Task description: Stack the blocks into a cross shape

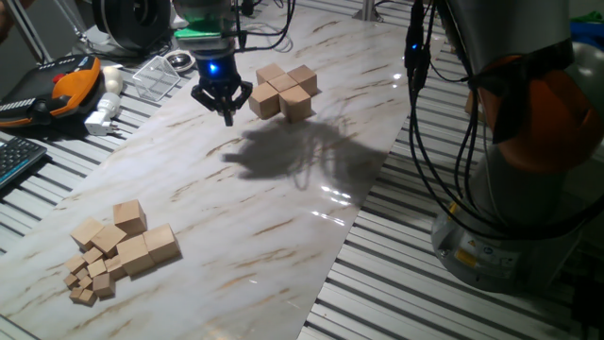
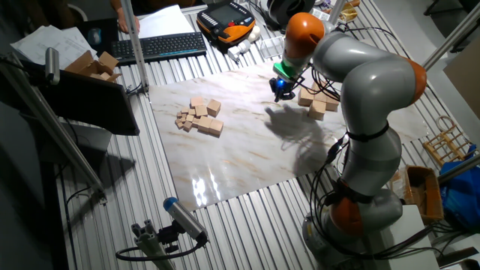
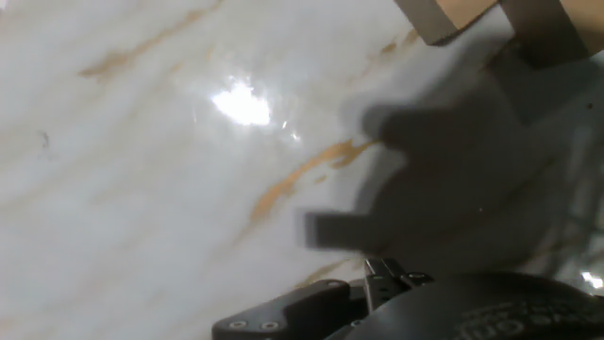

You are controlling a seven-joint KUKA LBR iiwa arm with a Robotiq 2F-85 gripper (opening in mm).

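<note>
Several tan wooden blocks (image 1: 284, 89) sit pressed together in a cross-like cluster at the far end of the marble board (image 1: 264, 208); the other fixed view shows the cluster (image 2: 319, 103) too. More blocks (image 1: 142, 247) lie in a loose group at the near left, also seen from the other side (image 2: 201, 118). My gripper (image 1: 226, 117) hangs just left of the cluster, a little above the board, its fingers drawn together to a point with nothing between them. In the hand view, two block corners (image 3: 477, 19) show at the top right and my fingertips show at the bottom.
Much tinier wooden cubes (image 1: 86, 281) lie against the near-left group. Off the board at the far left are an orange pendant (image 1: 77, 77), a clear plastic tray (image 1: 156, 74) and a keyboard (image 1: 19, 159). The arm's base (image 1: 528, 151) and cables (image 1: 415, 104) stand to the right.
</note>
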